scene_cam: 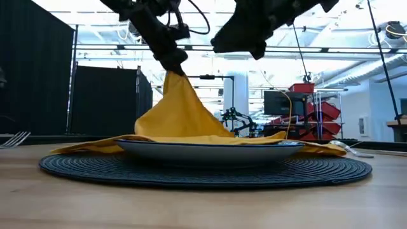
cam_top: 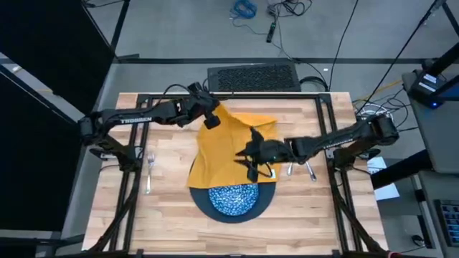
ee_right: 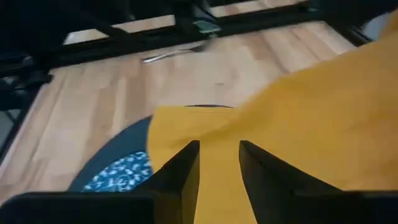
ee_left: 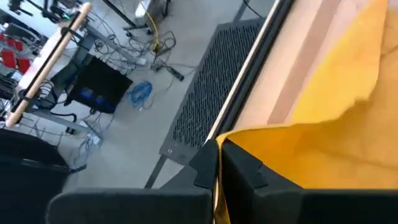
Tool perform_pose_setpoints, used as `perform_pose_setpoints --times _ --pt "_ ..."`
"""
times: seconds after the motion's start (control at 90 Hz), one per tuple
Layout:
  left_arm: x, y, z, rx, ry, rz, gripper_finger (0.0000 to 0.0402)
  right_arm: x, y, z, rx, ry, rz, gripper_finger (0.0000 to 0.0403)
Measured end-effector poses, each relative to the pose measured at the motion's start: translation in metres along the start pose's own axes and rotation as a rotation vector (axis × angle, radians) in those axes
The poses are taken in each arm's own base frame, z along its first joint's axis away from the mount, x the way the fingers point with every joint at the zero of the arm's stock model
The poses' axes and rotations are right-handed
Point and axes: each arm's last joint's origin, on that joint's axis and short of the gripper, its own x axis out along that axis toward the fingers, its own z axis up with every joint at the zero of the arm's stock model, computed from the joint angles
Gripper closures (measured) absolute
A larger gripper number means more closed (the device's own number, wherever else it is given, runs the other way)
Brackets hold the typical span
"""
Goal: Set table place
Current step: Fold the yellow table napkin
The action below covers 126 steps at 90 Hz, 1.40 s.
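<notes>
Left gripper (cam_top: 212,120) clenched on mustard-yellow napkin (cam_top: 228,147) at frame center, draped over speckled dish (cam_top: 233,198); right gripper (cam_top: 251,159) hovering released above.

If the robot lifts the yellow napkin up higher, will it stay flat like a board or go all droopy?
Probably droopy. Where the left end effector pinches the napkin, it rises in a peak and the rest slopes down onto the dish. Its edges look wavy, so it likely bends easily. It seems light, lifted by one pinched spot.

Grey floor (cam_top: 186,29), black curtains (scene_cam: 102,98), cables (cam_top: 244,8).
</notes>
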Motion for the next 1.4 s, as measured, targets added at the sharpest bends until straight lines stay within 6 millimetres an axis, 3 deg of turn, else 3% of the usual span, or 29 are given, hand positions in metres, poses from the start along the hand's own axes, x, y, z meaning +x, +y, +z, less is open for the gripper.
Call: perform_pose_setpoints --times 0.189,0.444,0.744,0.978,1.244,1.4 --pt "-0.019 0.016 0.014 -0.057 0.018 -0.006 0.0401 0.016 -0.003 -0.026 -0.013 0.141 -0.133 0.0302" --pt "-0.018 0.021 -0.004 -0.052 0.149 -0.020 0.0401 -0.004 -0.022 -0.055 0.042 0.400 -0.502 0.0316" --pt "-0.008 0.034 -0.014 -0.091 0.186 0.016 0.0401 -0.022 -0.042 -0.077 0.356 0.534 -0.765 0.0316" --pt "0.000 0.053 -0.024 -0.131 0.237 0.062 0.0401 -0.017 -0.042 -0.089 0.383 0.484 -0.729 0.0316" --pt "0.006 0.068 -0.031 -0.174 0.247 0.079 0.0401 0.009 -0.030 -0.058 0.295 0.252 -0.376 0.0316" --pt "0.007 0.069 -0.031 -0.174 0.249 0.080 0.0401 0.012 -0.034 -0.052 0.271 0.217 -0.337 0.0316"
